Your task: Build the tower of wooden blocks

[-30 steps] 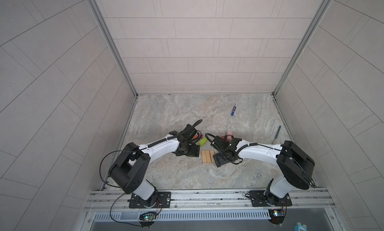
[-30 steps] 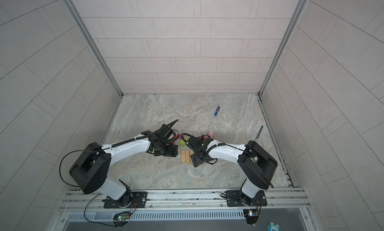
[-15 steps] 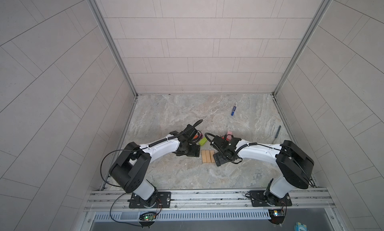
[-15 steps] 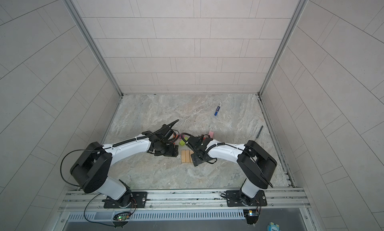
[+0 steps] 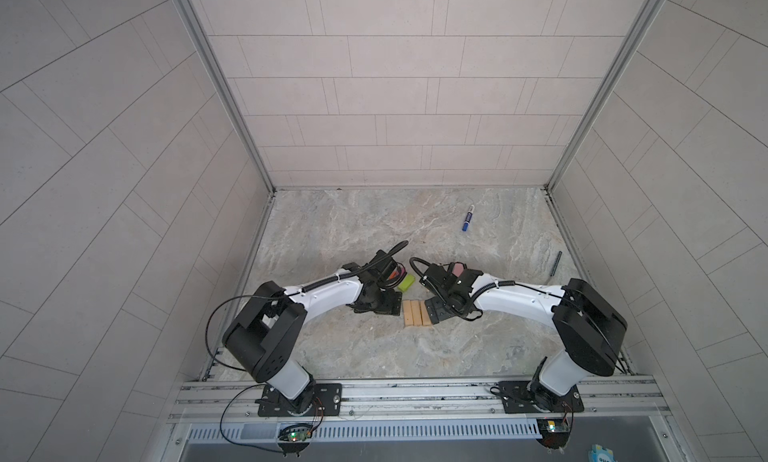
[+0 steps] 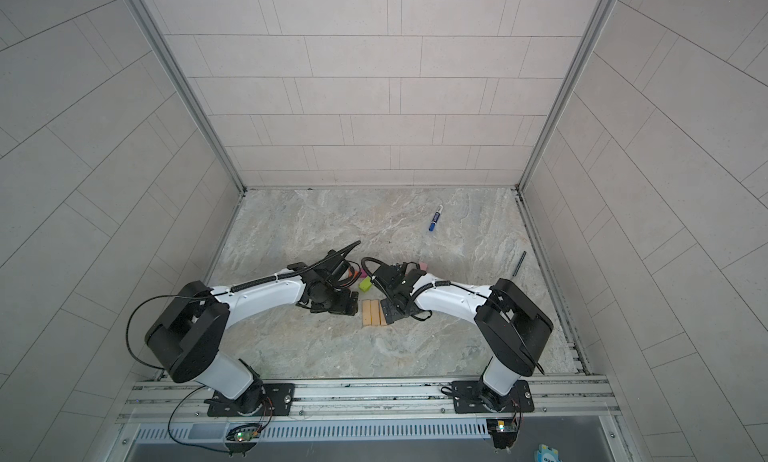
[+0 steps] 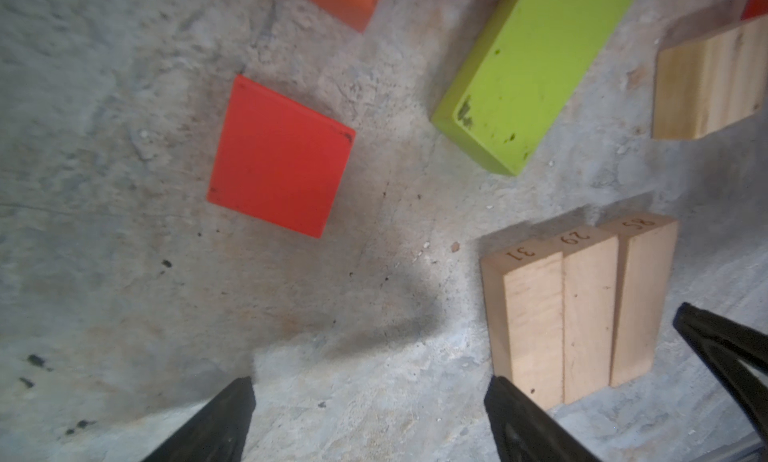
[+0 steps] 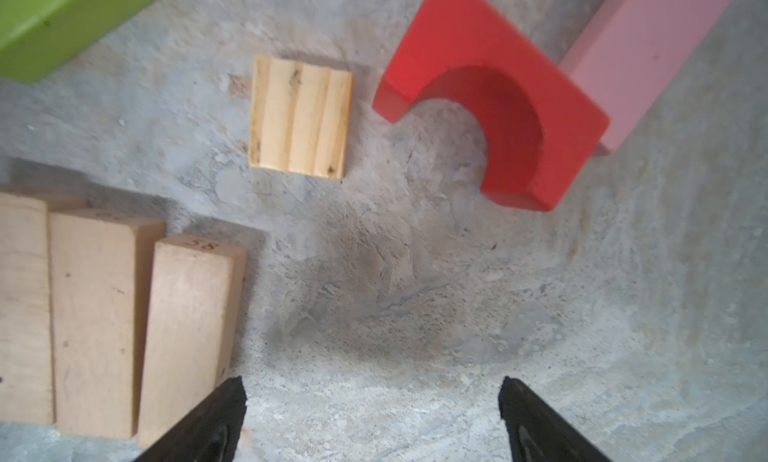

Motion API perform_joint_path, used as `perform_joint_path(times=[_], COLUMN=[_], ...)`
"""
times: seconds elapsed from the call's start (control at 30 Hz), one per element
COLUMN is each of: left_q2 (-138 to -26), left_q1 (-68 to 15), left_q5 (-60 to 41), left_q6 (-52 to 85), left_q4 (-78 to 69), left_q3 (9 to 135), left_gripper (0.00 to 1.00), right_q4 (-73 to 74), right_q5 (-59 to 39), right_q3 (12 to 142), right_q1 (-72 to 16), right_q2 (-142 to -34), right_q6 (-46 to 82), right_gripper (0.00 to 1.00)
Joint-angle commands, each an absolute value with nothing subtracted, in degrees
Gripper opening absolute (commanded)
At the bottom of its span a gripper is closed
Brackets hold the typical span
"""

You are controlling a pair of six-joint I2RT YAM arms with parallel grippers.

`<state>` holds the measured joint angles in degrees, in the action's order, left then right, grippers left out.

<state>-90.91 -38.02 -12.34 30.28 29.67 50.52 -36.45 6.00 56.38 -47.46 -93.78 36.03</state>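
Top views: marbled tabletop (image 5: 365, 231) within tiled walls (image 5: 415, 85); wrist views: left tool (image 7: 370, 385), right tool (image 8: 372, 381) wide, empty.

You see bare, grainy wood planks (image 7: 582, 310), a matt painted lime brick (image 7: 532, 69) and red arch (image 8: 478, 44), on a rough, stone-like floor (image 8: 415, 293).

Very little differs. In both top views the left elbow (image 5: 266, 331), a dark housing, now sits a touch further toward the right of the frame than a second ago, and the black cable (image 5: 207, 335) looping beside it has followed. The right elbow (image 5: 590, 327) has edged faintly left. Any shift of the left hand (image 5: 380, 308) is too slight to make out.
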Motion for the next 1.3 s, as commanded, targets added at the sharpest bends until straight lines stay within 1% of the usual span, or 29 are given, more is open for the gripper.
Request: perform_joint_path(times=[0.0,1.27], left_q2=[-91.6,-95.3], left_q1=[-38.5,-40.1], left_q5=[-11.7,-12.2], left_q6=[30.9,31.2], left_q4=[29.4,28.2], left_q3=[50.5,51.9], left_gripper=[0.94,0.93], right_q4=[-37.4,-35.6], right_q5=[7.4,5.1], right_q3=[57.5,57.3], right_q1=[-47.1,-46.7], right_q2=[-95.0,-96.3], right_q6=[36.5,37.2], right_gripper=[0.96,0.96])
